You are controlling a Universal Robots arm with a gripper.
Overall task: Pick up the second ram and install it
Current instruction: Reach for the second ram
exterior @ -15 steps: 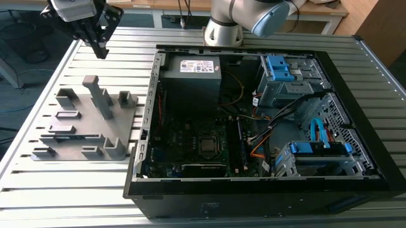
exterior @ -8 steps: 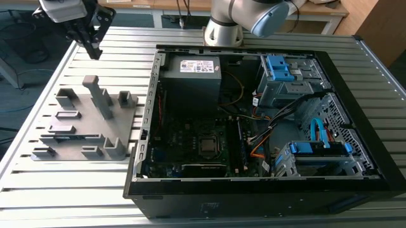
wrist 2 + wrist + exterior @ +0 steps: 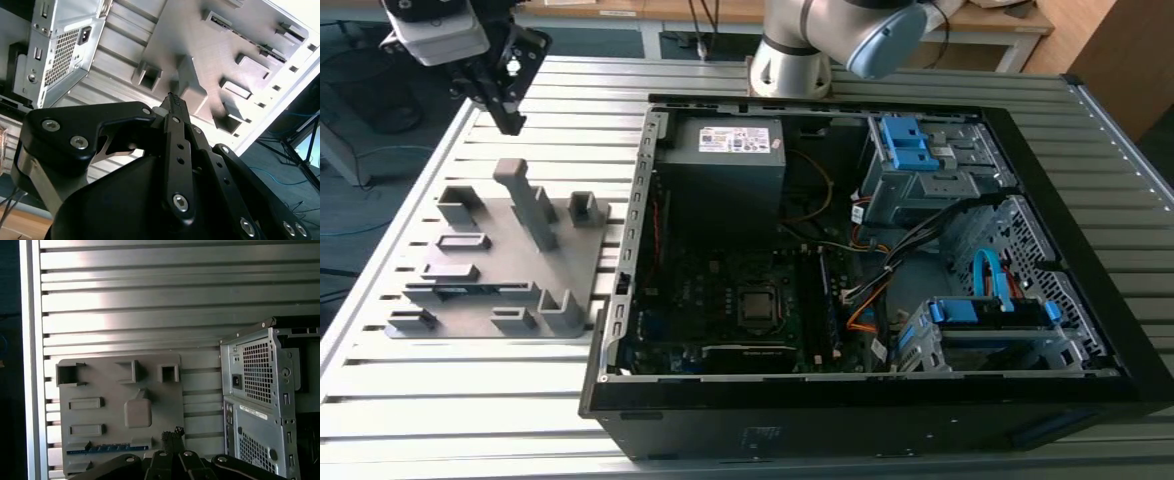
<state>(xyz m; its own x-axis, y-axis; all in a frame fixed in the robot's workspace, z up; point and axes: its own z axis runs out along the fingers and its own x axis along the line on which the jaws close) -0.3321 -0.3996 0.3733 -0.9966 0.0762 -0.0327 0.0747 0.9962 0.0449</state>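
Nearest to us in the second wrist view is the black linkage of the gripper (image 3: 172, 100). Its two fingers run together to a narrow point, the tips look closed on each other, and nothing is held between them. In the exterior view the gripper (image 3: 511, 118) hangs in the air, well above the table (image 3: 480, 400) and apart from everything on it.

The second ram (image 3: 107, 447) lies in a long slot of the grey fixture plate (image 3: 170, 395), close to one short edge of this plate, and it shows as a thin blue-green strip. The plate rests on the table beside the open computer case (image 3: 854, 410), towards the table's edge at the exterior view's left. A tall grey block (image 3: 137, 412) stands near the middle of the plate, between the ram's slot and the plate's other end.

We judge that the task is at the approach for the pick: the stick is not yet grasped and the install has not started. A grasp here calls for fingers opened wider than the thin stick, turned to take it across its flat sides. It also calls for a straight descent that passes clear of the tall block.
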